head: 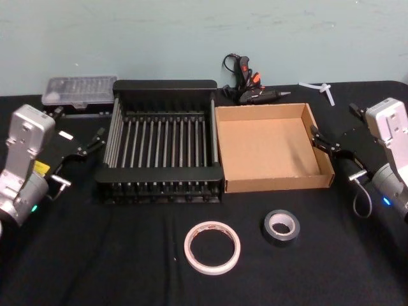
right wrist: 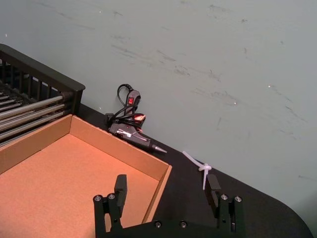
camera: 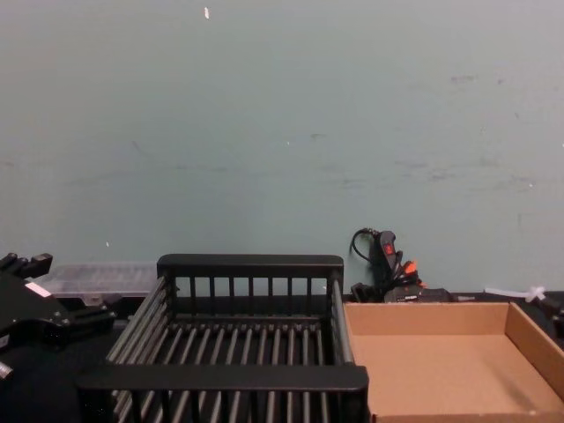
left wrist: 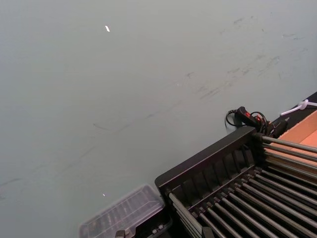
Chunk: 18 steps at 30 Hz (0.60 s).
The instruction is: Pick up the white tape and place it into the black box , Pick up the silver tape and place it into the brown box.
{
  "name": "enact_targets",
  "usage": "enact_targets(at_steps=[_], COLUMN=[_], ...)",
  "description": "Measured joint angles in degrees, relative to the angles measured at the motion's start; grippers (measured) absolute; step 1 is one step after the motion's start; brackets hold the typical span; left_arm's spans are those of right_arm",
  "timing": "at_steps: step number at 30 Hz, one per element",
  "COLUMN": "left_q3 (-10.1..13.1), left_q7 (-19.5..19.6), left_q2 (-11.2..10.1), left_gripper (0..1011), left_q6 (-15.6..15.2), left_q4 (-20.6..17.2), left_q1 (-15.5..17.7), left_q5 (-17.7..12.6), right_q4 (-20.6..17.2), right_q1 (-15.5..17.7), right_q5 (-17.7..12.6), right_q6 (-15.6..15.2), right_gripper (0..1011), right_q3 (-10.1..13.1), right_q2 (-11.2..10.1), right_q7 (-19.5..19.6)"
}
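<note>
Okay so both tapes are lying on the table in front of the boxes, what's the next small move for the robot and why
Probably bring the left gripper, open beside the black box, toward and above the white tape. That roll lies flat on the table before the box, untouched, and the black box holds nothing. The right gripper is open by the brown box.

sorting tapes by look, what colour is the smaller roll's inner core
Pale whitish-grey inside the dark grey silver tape; best in the head view.

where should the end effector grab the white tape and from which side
Across the ring's band, from straight above: the white tape lies flat on the table with its hole open upward, so one finger could drop into the hole and one outside the rim. The near-left arc looks safest, farthest from the silver tape.
</note>
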<state>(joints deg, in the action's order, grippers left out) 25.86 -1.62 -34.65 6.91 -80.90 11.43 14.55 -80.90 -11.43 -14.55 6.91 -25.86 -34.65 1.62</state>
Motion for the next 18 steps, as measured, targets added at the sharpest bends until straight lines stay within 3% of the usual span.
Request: enact_targets(at_steps=[13, 18], left_q3=[0.0, 0.0], left_q7=[0.0, 0.0], left_q2=[0.0, 0.0], left_gripper=[1001, 1001], left_q6=[0.0, 0.0], left_q4=[0.0, 0.0], left_q1=[0.0, 0.0], left_q5=[0.0, 0.0], right_q4=[-2.3, -4.8], right_q1=[1.7, 3.2], right_q5=[-1.1, -2.4], right_q6=[-1.1, -3.0], right_gripper=[1002, 1002], right_q3=[2.1, 3.4], right_q2=[0.5, 0.3], right_q7=[-2.1, -3.3])
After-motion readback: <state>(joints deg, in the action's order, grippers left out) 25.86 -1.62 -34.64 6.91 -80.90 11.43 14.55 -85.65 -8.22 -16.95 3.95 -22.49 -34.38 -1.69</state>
